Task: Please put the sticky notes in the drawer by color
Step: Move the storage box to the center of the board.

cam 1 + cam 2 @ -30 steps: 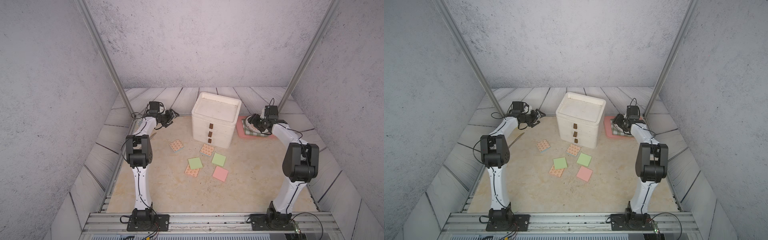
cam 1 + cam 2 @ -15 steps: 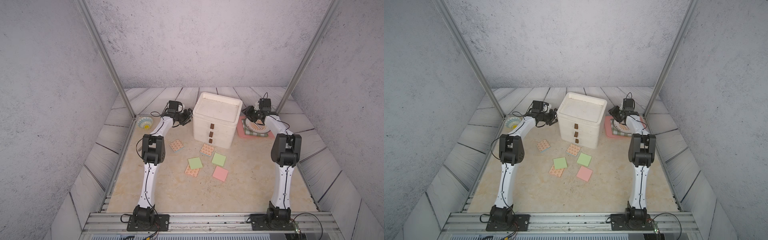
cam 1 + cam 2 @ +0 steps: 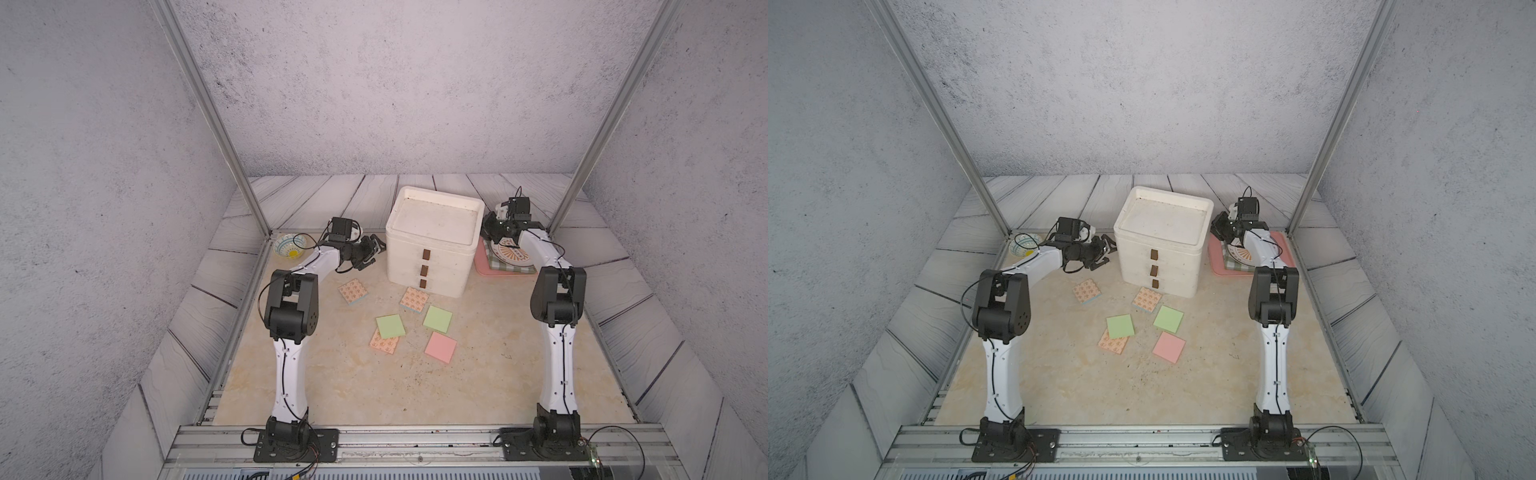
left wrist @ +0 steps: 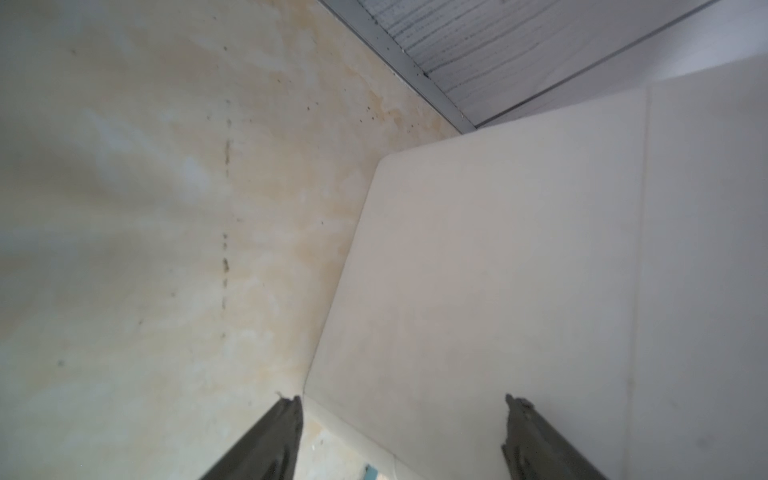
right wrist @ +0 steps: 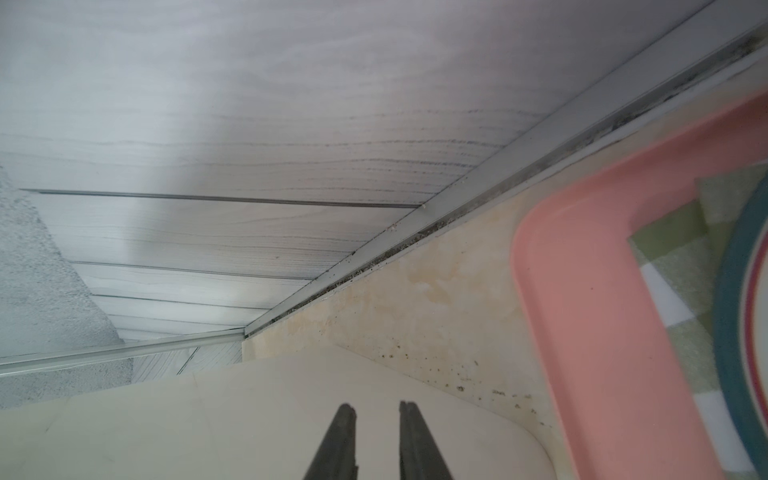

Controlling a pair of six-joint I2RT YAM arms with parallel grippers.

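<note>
Left wrist shows left claw (image 4: 402,401) spread beside the drawer (image 4: 498,270).

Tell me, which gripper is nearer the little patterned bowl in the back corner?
Left. The left gripper sits between the bowl and the drawer, close beside the drawer's wall. The right gripper is on the drawer's other side, next to the pink tray.

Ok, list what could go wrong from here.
1. The left tool and right tool flank the drawer; a squeeze could slide or tilt it.
2. The right tool is near the tray and may bump it.
3. A green pad overlaps an orange pad; lifting one could drag both.
</note>
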